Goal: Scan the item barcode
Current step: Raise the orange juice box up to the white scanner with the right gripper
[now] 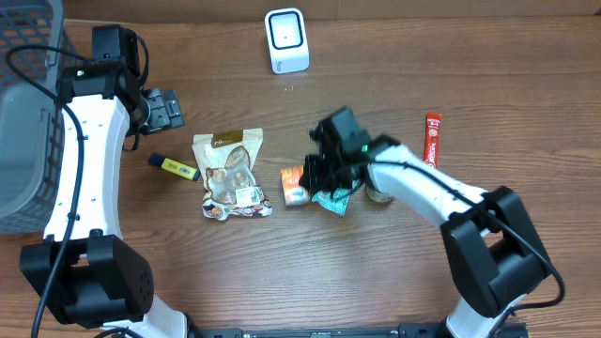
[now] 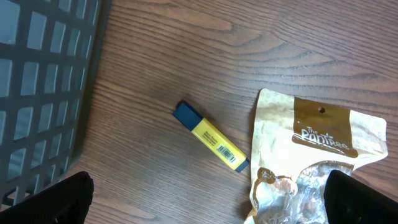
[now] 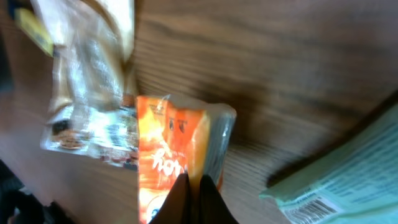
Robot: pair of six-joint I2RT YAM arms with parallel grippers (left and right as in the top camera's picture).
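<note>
Looking down from the overhead view, we've got the right gripper (image 1: 311,178) sitting just right of centre, nose down at the orange packet (image 1: 294,185), which it holds above the wooden table (image 1: 394,282) in the middle of the frame. In the right wrist view the two dark fingers (image 3: 208,199) are pinched hard together at the bottom of the frame, and as far as we can make out they're clamped on the near edge of that orange packet. It's a bit blurry, so we can't read any barcode on it. A teal packet (image 1: 331,200) lies just beside it to the right, partly under the gripper, and its printed barcode shows in the lower right of the wrist view. Left of the orange one is a brown-and-clear snack pouch (image 1: 230,176), and left of that a yellow marker (image 1: 174,167) with a blue cap. The white scanner (image 1: 286,39) stands at the top centre, well apart from the packet. A red stick sachet (image 1: 433,139) lies off to the right. The left gripper (image 1: 167,110) hangs in the upper left with its fingers spread wide and nothing between them, next to the grey basket (image 1: 28,113) on the left edge.
</note>
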